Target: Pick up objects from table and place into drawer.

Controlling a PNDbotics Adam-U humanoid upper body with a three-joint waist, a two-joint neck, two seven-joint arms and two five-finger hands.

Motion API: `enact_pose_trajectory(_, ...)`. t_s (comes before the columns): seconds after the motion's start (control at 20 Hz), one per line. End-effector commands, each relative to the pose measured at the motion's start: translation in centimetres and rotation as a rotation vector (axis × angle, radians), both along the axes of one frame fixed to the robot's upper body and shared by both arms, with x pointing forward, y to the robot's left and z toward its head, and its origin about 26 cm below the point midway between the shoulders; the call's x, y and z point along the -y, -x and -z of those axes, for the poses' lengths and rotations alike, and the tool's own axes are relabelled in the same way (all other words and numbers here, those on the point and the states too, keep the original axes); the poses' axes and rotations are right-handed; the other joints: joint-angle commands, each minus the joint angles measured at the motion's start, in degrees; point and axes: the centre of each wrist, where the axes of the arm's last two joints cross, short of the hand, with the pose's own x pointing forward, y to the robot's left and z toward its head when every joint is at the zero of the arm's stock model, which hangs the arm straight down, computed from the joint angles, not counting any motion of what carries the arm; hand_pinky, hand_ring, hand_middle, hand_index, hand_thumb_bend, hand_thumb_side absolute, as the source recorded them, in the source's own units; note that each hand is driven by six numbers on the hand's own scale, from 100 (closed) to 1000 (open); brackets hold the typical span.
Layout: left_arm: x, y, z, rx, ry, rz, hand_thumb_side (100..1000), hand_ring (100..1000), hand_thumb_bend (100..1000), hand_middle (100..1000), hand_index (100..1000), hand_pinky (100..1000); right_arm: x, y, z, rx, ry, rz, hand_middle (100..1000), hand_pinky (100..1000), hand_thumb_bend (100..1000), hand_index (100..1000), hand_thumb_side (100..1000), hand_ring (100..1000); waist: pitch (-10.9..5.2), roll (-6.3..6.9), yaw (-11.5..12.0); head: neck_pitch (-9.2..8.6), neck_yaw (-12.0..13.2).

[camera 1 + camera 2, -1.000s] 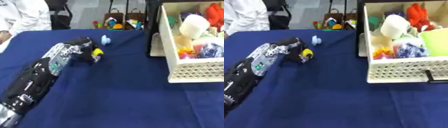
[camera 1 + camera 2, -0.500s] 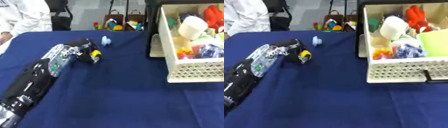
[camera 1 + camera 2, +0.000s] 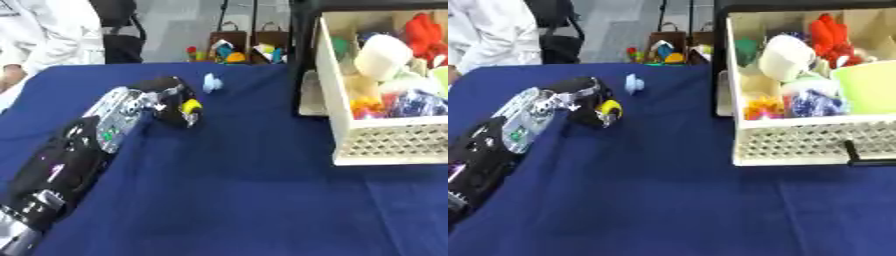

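Most toys already fill the drawer (image 3: 798,145), and I have my left robot hand (image 3: 166,100) curled round a yellow toy (image 3: 191,106), a pale blue one (image 3: 633,83) waiting on the worktop (image 3: 227,190).

Black left arm (image 3: 66,165) with a silver joint, perhaps green-lit, ending in a black left hand (image 3: 171,97).

A small yellow object (image 3: 609,108) sits in the curled fingers of the left robot hand (image 3: 588,101). A pale blue object (image 3: 633,83) lies just beyond. The white drawer (image 3: 815,142) stands open, full of toys.
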Motion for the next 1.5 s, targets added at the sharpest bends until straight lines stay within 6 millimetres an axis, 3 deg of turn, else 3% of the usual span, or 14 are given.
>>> enact_pose_trajectory(0.05,-0.9,0.4,-1.9,0.053,-0.016,-0.020,436,453,100,509,624,269,0.2,0.3,-0.5,0.036,-0.013,-0.004,653,711,100,778,1000,750,-1.80,-0.03,0.11,0.17,-0.09)
enact_pose_trajectory(0.65,-0.2,1.4,-3.7,0.103,-0.028,0.002,419,443,100,501,614,258,0.2,0.4,-0.3,0.031,-0.019,-0.001,654,710,100,778,1000,749,-2.90,0.17,0.39,0.85,-0.56)
enact_pose_trajectory(0.7,0.0,1.4,-3.8,0.106,-0.028,0.006,1000,445,100,503,615,261,0.2,0.4,-0.3,0.031,-0.019,-0.001,655,710,100,778,1000,748,-3.02,0.23,0.35,0.86,-0.55)
enact_pose_trajectory(0.75,0.4,1.6,-4.5,0.127,-0.033,0.026,410,448,100,503,616,261,0.2,0.4,-0.3,0.028,-0.018,-0.001,656,710,100,778,1000,748,-3.64,0.52,0.28,1.35,-0.50)
enact_pose_trajectory(1.05,2.3,3.7,-9.4,0.224,-0.044,0.128,407,466,100,502,615,261,0.4,0.4,0.0,0.015,-0.014,0.006,657,710,100,778,1000,748,-5.45,1.70,-0.08,3.02,0.22)
enact_pose_trajectory(1.5,4.2,5.1,-12.6,0.291,-0.022,0.172,404,459,100,500,612,262,0.2,0.4,0.0,0.012,-0.016,0.000,658,711,100,778,1000,748,-6.40,3.21,-1.51,3.37,2.34)
